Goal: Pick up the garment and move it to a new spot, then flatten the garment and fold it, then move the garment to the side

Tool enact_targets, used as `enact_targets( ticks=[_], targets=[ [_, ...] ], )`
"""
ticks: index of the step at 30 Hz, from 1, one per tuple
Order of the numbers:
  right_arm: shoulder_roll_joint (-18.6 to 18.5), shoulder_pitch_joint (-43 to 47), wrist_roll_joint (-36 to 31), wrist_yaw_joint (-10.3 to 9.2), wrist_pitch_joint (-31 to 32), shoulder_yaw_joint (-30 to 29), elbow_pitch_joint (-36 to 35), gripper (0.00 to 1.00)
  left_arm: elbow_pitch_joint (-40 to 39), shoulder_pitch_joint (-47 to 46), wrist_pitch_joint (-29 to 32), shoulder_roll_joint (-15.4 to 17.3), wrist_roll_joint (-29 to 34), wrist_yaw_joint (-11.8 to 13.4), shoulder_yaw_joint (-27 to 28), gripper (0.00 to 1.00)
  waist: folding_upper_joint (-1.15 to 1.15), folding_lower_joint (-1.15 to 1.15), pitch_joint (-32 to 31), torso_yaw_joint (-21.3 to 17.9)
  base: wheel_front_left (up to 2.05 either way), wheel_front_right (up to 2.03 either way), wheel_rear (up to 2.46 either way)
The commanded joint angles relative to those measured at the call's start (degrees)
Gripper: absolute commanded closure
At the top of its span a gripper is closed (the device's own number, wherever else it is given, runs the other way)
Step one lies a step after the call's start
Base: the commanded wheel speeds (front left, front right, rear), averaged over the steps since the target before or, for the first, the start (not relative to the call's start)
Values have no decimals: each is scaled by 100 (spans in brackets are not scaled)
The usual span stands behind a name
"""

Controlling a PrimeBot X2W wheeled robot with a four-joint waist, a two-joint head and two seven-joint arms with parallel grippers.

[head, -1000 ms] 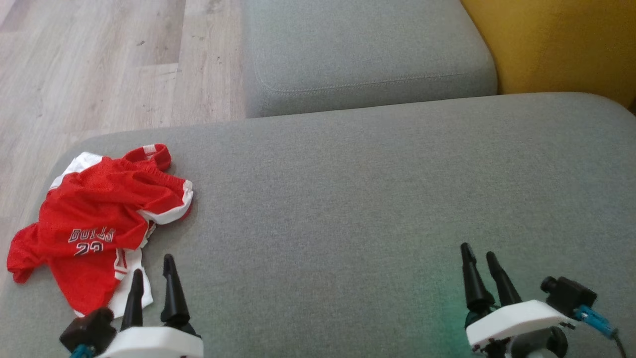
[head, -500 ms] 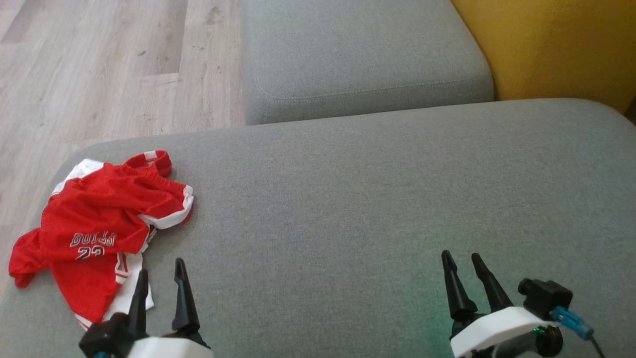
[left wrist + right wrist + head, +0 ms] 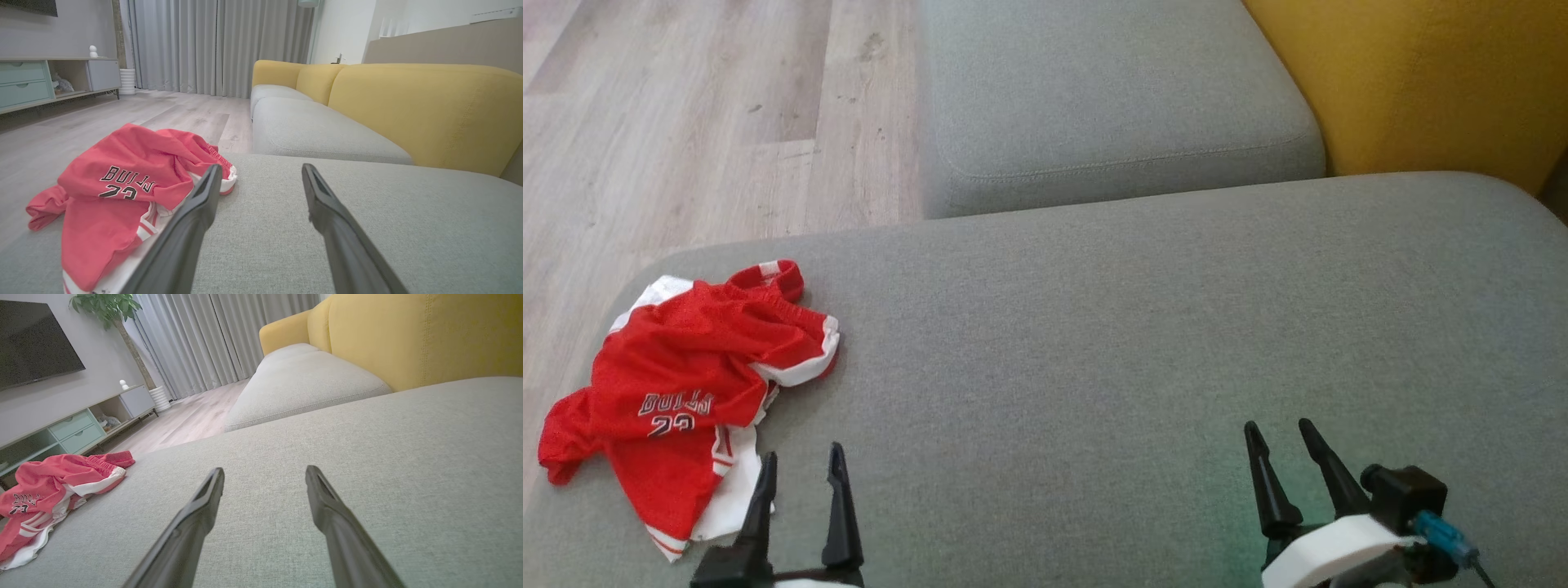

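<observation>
In the head view we see the garment [image 3: 678,384], a red jersey with white trim and upright lettering. It lies crumpled at the left end of the wide grey cushion [image 3: 1143,351]. The left gripper [image 3: 802,452] rises from the bottom edge, its 2 dark fingers parted and holding nothing, just beside the garment's white hem. The right gripper [image 3: 1277,425] sits at the lower right, well apart from the garment, its fingers likewise spread and empty over bare fabric. Beyond the wide cushion lies a second cushion [image 3: 1111,90], with a yellow backrest [image 3: 1413,82] to its right and pale wooden floor [image 3: 686,122] to its left.

In the left wrist view the garment is heaped to the left of the fingers. The left finger overlaps its white edge, and we cannot tell whether they touch. Across the floor stands a low cabinet [image 3: 104,74] with 2 pale green drawers [image 3: 20,81], both shut. It also has an open compartment [image 3: 65,79] holding a few things too small to name. A white figurine [image 3: 93,51] sits on top, a white ribbed pot [image 3: 127,81] stands beside the cabinet, and grey curtains [image 3: 212,45] hang behind.

In the right wrist view the fingers stand wide apart over the grey cushion, with the garment far off to the left at the cushion's edge. A dark television [image 3: 32,343] hangs on the wall above the cabinet, and a leafy plant [image 3: 106,306] rises beside the curtains.
</observation>
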Motion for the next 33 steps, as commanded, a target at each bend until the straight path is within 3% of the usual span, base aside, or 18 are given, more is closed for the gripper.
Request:
enact_targets(
  ticks=[1, 19, 33],
  targets=[
    [-42, -94, -198, 39, -108, 91, -161, 0, -172, -198, -94, 66, 191, 27, 96, 0, 0, 0, -13, -6, 0, 0, 0],
    [-49, -13, -1500, 45, -409, 30, -66, 0, 87, -40, -397, -12, 1381, -2, 109, 0, 0, 0, -188, -107, 0, 0, 0],
    [-49, 11, -1477, 45, -409, -32, -36, 0, 193, -48, -397, -170, 1356, -153, 407, 0, 0, 0, -190, -115, 0, 0, 0]
  ],
)
